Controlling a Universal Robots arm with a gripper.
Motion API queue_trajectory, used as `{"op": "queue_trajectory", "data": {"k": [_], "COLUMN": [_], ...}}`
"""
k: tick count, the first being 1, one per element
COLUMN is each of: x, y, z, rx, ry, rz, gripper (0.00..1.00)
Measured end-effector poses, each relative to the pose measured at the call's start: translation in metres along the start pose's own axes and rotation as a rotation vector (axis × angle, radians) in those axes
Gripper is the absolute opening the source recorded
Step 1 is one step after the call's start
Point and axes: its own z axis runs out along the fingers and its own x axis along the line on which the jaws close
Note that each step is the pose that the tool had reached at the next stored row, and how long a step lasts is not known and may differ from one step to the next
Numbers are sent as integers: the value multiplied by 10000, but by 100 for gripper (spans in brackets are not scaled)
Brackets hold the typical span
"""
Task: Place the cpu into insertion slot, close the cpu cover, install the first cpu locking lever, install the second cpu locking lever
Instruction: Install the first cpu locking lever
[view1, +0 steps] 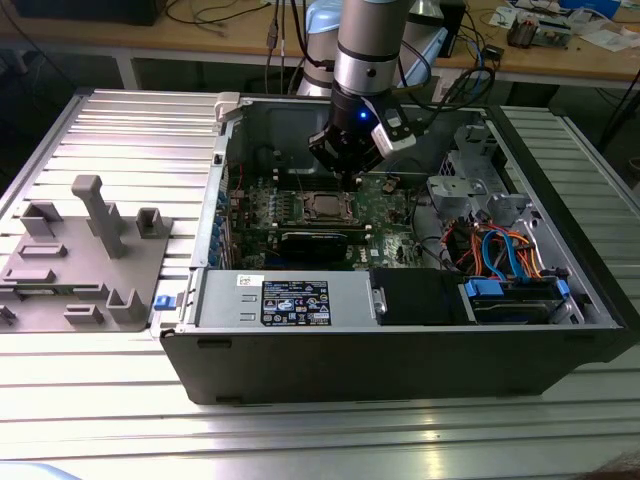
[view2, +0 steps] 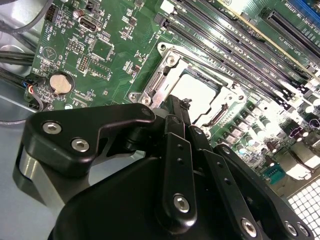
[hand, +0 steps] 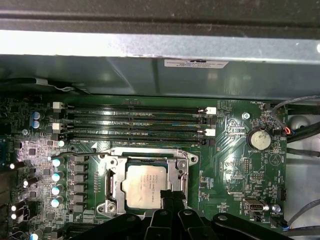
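Observation:
The cpu (hand: 145, 185) lies flat in the insertion slot (hand: 186, 165) on the green board, its dull silver top showing; the slot's contacts are hidden under it. The cpu cover (hand: 114, 180), a silvery frame, lies down around the chip. A thin wire lever (hand: 120, 150) sticks out from the socket corner beside the memory slots. My gripper (hand: 170, 196) is shut with nothing between its black fingers, its tip over the socket edge opposite that lever. The second wrist view shows the gripper (view2: 182, 106) right at the rim of the cover (view2: 155, 85), next to the cpu (view2: 197, 92). In the exterior view the gripper (view1: 352, 172) hangs just behind the cpu (view1: 326, 206).
Memory slots (hand: 135, 122) run beside the socket, with the case wall (hand: 150, 75) beyond them. A coin battery (hand: 256, 139) sits on the board. A black card (view1: 315, 243), a power supply (view1: 290, 300) and cable bundles (view1: 500, 250) crowd the case. A grey fixture (view1: 90, 250) stands on the exterior view's left.

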Motion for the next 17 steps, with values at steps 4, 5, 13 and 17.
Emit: {"op": "queue_trajectory", "data": {"k": [4,5,13,17], "x": [0,0,0,0], "y": [0,0,0,0], "z": [0,0,0,0], "rx": [0,0,1,1], "ry": [0,0,0,0], "rz": [-20,-27,-64,-88], "gripper": [11,11,11,11]}}
